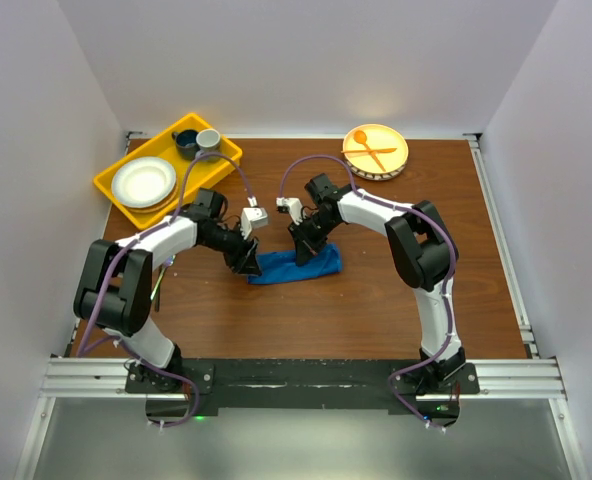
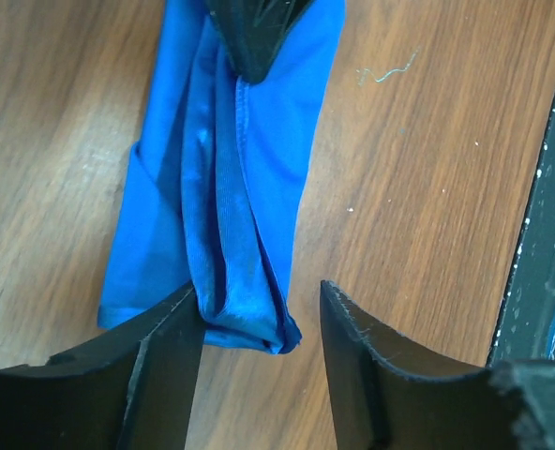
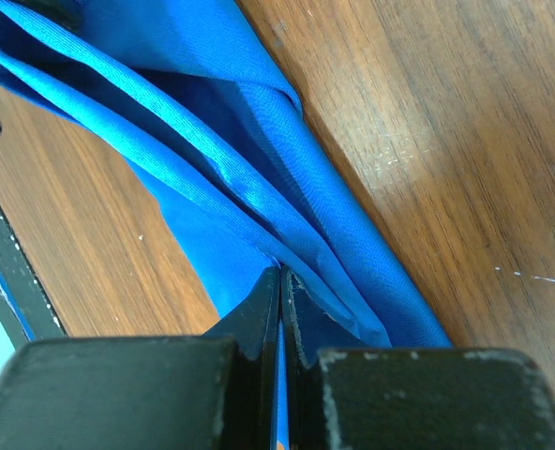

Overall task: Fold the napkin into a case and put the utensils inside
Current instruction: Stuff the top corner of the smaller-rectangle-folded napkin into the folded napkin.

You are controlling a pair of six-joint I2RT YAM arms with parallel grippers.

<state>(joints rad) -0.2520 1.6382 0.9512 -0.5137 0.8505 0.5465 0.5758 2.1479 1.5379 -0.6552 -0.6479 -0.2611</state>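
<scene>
Thing: the bright blue soft cloth napkin (image 1: 298,266) lies gathered into a long, narrow, loosely pleated strip.
Place: about the middle of the wooden bench (image 1: 376,300), well apart from every edge and corner, running roughly from the left edge's side toward the right edge's side.
Left claw (image 2: 257,292): the fingers stand apart and straddle the strip's left end, one finger touching the cloth, nothing clamped.
Right claw (image 3: 279,281): the fingers are pressed together on a thin layer of cloth near the middle of the strip, and a sliver of blue shows between them.
Handling: I judge the napkin very light, limp and somewhat slick. It has no stiffness, so its folds will likely slump or slide open unless both ends are held.
Where to grip: at the end edges, pinching all layers at once. A single-layer pinch would probably pull one pleat free.
Risk: the loose pleats look uneven, so the pouch mouth may close up.
Shiny metal spoon and fork: not clearly made out in any view.
Far left corner: a yellow plastic tray (image 1: 111,190).
Far right corner: a round yellow plate (image 1: 401,150) with an orange plastic spoon and fork (image 1: 369,150).
</scene>
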